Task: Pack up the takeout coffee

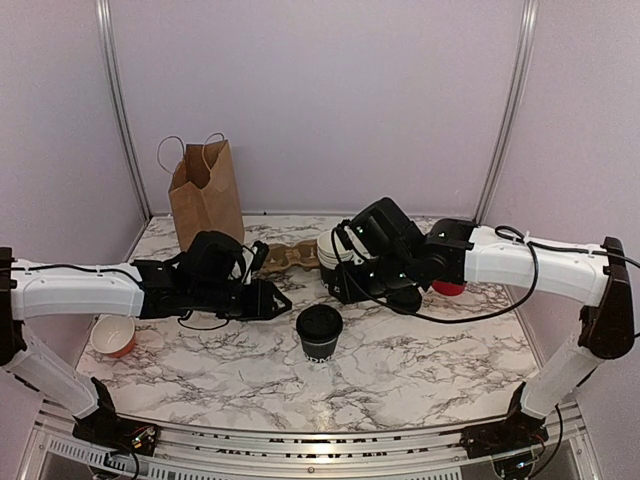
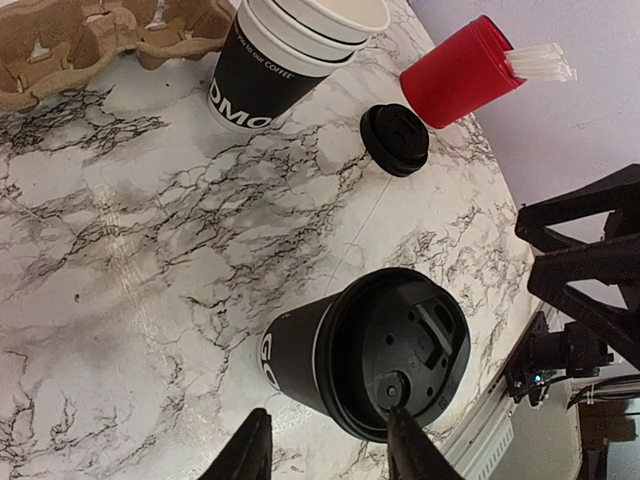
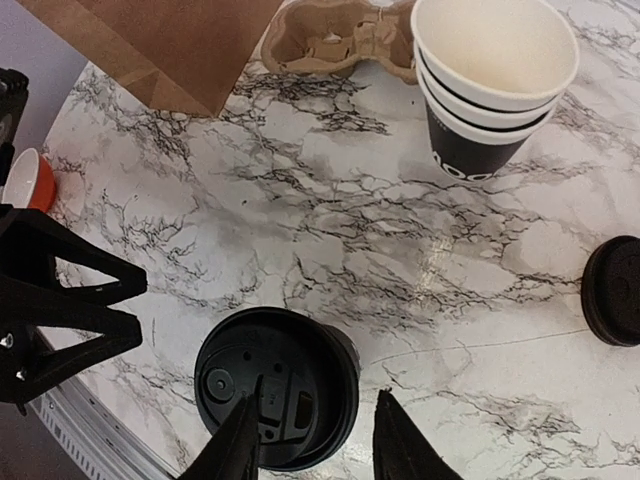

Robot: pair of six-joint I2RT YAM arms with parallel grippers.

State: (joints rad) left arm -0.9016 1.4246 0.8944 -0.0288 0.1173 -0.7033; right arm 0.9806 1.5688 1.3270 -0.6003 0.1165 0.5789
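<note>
Takeout coffee (image 1: 319,332) stands lidded on the counter (image 1: 430,370) in front of the cardboard carrier (image 1: 290,257), left fingers (image 2: 245,455) and right fingers (image 3: 240,450) both released, so the pickup seems pending, needing a square closure around its body.

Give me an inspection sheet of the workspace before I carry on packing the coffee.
Surface: marble table; no spills seen.
Job's things: coffee upright, lid on, front centre; paper bag upright, back left; cup carrier to the bag's right.
Clutter: cup stack; loose lid; red holder of stirrers; small red cup at the left edge.
Grippers: left gripper and right gripper both open, close by the coffee, not holding it.
Cables: left cable loops under its arm; right cable sags low over the table.
Surroundings: plain walls, metal posts; nothing else seen.
</note>
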